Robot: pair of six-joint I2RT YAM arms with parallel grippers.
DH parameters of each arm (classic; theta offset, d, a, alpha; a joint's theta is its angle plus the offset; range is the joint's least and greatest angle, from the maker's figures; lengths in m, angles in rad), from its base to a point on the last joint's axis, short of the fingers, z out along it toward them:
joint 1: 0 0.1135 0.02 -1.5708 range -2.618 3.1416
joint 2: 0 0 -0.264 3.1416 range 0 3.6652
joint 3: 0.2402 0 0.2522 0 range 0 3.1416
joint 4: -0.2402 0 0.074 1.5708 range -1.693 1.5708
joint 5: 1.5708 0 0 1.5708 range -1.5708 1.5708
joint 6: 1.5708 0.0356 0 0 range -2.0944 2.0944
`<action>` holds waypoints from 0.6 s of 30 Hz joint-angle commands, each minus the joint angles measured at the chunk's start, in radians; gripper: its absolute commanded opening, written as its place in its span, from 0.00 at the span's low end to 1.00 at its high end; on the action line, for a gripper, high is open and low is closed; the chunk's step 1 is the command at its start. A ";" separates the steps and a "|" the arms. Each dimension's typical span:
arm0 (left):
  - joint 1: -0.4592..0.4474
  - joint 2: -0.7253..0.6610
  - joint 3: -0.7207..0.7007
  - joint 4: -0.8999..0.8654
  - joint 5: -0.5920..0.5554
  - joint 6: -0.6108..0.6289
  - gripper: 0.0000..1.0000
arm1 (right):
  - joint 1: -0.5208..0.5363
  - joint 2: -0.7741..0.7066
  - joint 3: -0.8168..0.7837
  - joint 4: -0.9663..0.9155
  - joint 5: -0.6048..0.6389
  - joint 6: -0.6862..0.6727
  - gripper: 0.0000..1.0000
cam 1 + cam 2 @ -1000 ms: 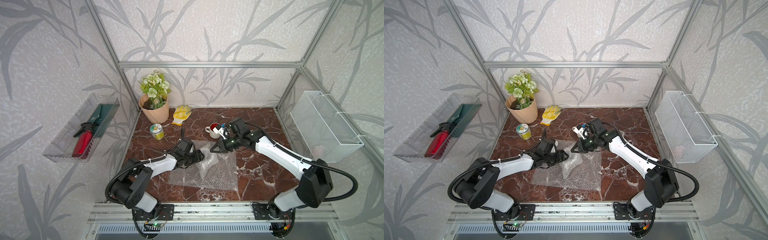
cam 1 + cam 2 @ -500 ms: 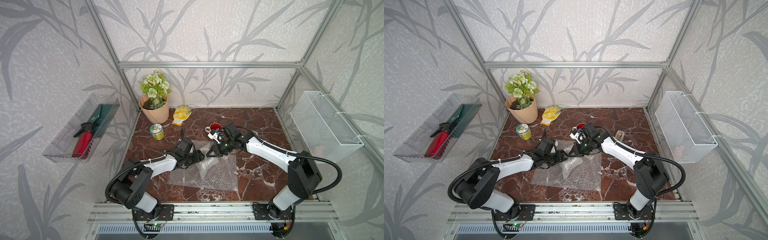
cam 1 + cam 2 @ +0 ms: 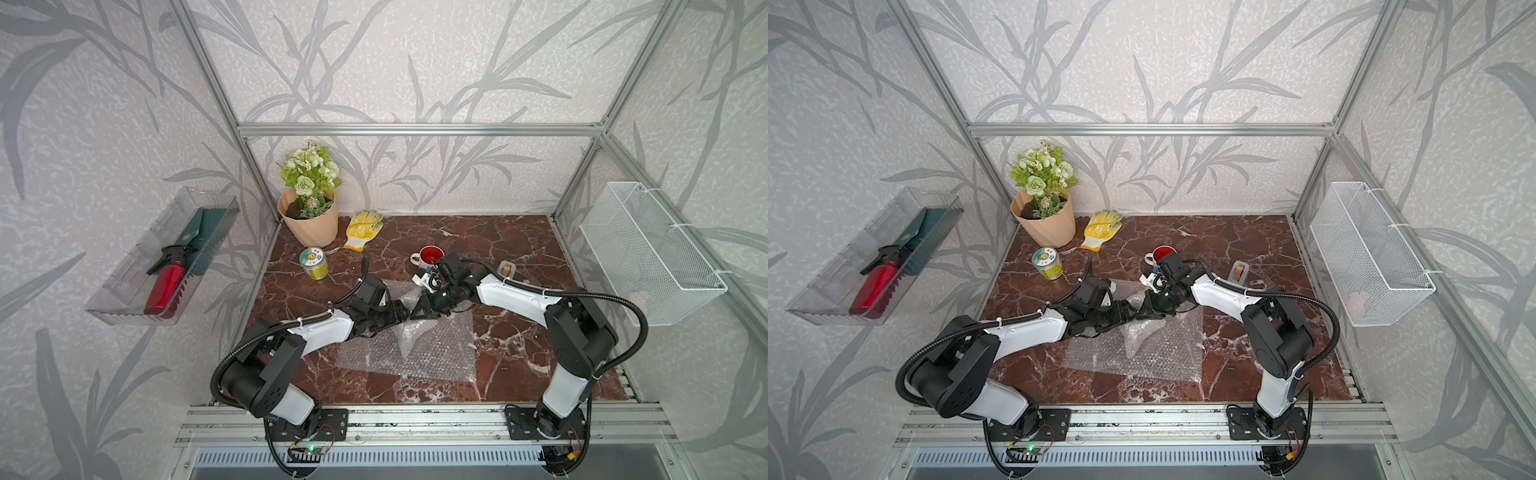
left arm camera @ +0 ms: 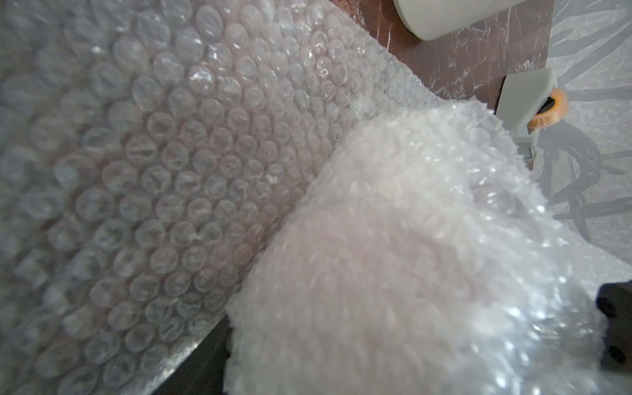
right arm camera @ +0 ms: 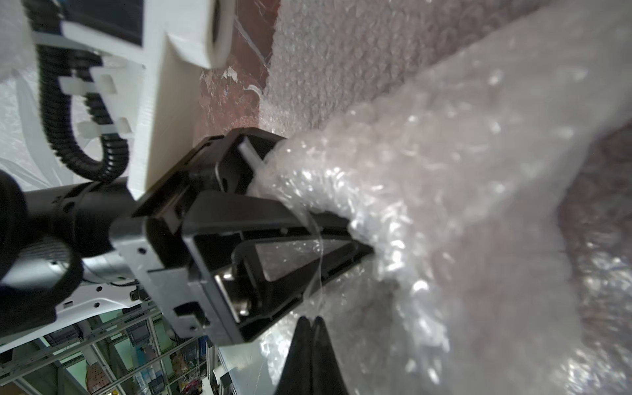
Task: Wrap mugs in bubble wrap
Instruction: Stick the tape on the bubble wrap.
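Two black grippers nose to nose at the far edge of the bubble wrap (image 3: 424, 353).

The left gripper (image 3: 402, 316) clamps its jaws wide around a puffy, whitish, round-blistered roll of the wrap; what the roll encloses cannot be told. The right gripper (image 5: 313, 325) has its slim fingers pressed flat together, just beside that roll. The rest of the sheet lies flat on the glossy red-brown marble table (image 3: 511, 232), one fold rising as a ridge toward the grippers. The white mug (image 3: 430, 256), red-glazed inside, stands upright beyond the right wrist, off the sheet. Since a second ago the right arm has come down beside the left gripper, uncovering the grey tape dispenser (image 3: 506, 270); the left arm has stayed.
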 commanded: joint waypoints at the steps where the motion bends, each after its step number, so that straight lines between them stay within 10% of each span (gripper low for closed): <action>1: -0.012 0.018 -0.038 -0.082 -0.009 0.002 0.70 | 0.009 0.005 -0.008 -0.080 0.068 -0.027 0.00; 18: -0.012 0.022 -0.031 -0.094 -0.017 -0.006 0.70 | 0.130 0.005 0.078 -0.334 0.425 -0.290 0.00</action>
